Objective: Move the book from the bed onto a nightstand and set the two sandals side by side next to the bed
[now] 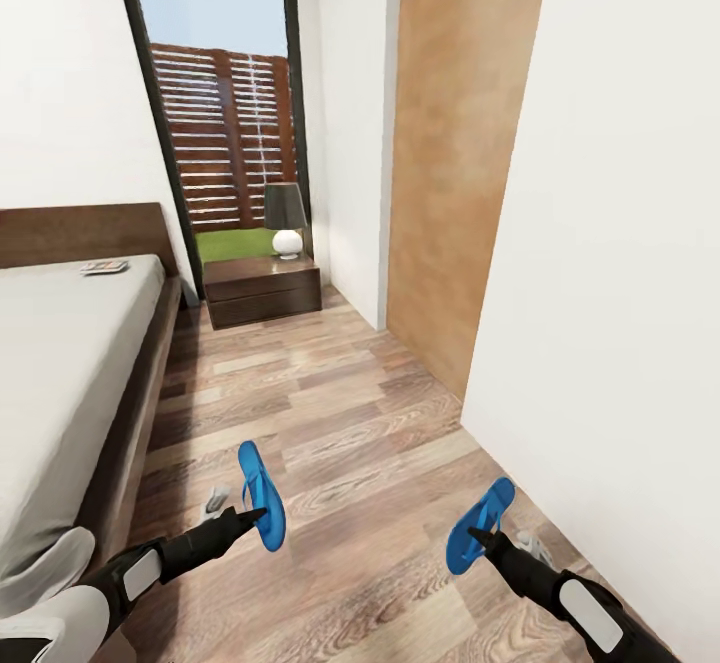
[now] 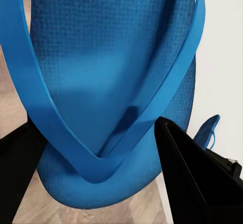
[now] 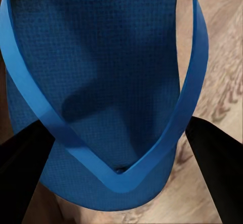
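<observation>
We are looking down a narrow strip of wood-plank floor (image 1: 330,413) in the bedroom, with the bed (image 1: 70,363) running along our nine o'clock side and a white wall (image 1: 610,323) closing in at three o'clock. Our left end effector (image 1: 252,516) is grasping one blue sandal (image 1: 262,496) near seven o'clock in the head view, holding it on edge above the floor — in the left wrist view the same sandal (image 2: 109,82) is sitting between the two dark fingers (image 2: 190,176), its thong straps meeting in a V close to them. Our right end effector (image 1: 478,535) is clenching the other sandal (image 1: 480,525) near five o'clock, also tilted on edge and well apart from the first; in the right wrist view that second sandal (image 3: 101,82) is lying between the black fingers (image 3: 215,168), with planks showing past it. The book (image 1: 104,267) is resting on the grey mattress near the headboard (image 1: 80,233), toward ten o'clock. Straight ahead at twelve o'clock, the dark-brown nightstand (image 1: 262,290) is standing beside the bed's head — it is carrying a lamp (image 1: 285,218) with a dark shade and a white base, in front of a tall black-framed window (image 1: 215,93) that is showing a slatted brown fence and grass.
</observation>
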### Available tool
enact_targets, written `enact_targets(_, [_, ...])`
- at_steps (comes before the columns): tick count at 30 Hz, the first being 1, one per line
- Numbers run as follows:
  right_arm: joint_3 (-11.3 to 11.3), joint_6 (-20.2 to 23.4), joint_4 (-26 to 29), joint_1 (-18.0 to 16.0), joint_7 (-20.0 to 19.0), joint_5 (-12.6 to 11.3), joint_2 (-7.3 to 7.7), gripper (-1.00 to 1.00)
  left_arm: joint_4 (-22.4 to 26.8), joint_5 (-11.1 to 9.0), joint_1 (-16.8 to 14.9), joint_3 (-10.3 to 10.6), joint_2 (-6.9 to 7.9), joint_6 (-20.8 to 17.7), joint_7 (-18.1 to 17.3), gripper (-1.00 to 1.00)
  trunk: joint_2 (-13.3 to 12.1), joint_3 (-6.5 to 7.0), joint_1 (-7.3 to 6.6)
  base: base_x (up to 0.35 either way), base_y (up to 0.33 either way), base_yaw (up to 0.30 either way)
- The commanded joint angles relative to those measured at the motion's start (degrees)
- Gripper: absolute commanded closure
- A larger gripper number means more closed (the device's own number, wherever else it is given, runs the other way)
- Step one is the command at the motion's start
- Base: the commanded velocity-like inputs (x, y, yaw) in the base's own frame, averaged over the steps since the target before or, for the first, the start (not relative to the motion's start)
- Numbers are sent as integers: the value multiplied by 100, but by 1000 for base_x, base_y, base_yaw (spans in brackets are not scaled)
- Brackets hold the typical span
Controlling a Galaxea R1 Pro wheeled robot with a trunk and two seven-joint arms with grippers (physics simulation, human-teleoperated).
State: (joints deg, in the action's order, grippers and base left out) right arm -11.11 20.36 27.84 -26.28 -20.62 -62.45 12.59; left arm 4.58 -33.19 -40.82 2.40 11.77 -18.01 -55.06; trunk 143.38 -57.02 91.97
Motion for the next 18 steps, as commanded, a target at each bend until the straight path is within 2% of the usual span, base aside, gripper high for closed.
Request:
enact_targets(1, [-24, 12, 2, -1, -13, -48, 7, 100, -1, -47, -4, 24, 1, -53, -13, 100, 2, -6, 1, 216, -152, 232])
enact_targets(18, [-25, 12, 3, 0, -13, -48, 3, 100, -1, -47, -4, 24, 5, -53, -14, 100, 2, -6, 1, 178, -145, 232])
